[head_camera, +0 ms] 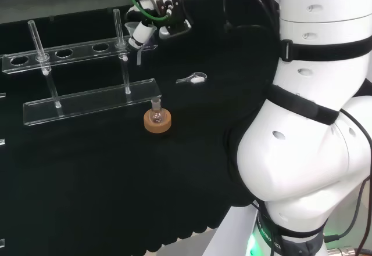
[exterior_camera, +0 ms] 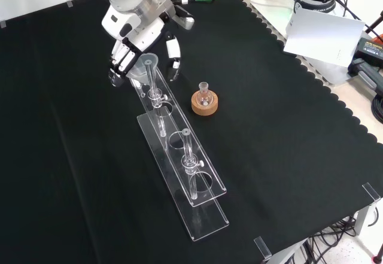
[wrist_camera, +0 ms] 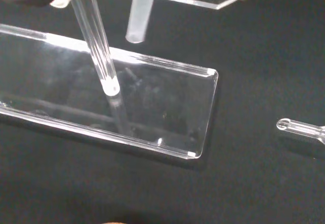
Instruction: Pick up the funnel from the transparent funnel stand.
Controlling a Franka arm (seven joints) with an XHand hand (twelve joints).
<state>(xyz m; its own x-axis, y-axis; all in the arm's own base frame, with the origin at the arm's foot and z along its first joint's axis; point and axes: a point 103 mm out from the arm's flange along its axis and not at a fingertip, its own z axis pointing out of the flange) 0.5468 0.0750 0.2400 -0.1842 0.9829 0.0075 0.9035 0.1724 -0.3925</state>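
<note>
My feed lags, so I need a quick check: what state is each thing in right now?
Clear funnel: seated in the end hole of the stand's top shelf, stem hanging below.
Transparent acrylic funnel stand: upright on the cloth.
Black and white hand: at the funnel, fingers around it.
Small glass flask: upright on its cork ring.
Small clear scoop: lying flat.

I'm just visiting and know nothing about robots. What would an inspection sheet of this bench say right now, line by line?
Surface: black cloth covering the bench, scalloped edge.
Job's things: clear funnel seated in the end hole of the transparent two-tier funnel stand.
Clutter: small glass flask on a cork ring; small clear spoon-like piece lying on the cloth.
Hand: black and white hand at the funnel, fingers curled beside it; grasp not confirmed.
Cables: green cable at the wrist; black cables beside the bench.
Surroundings: white sheet off the cloth.
</note>
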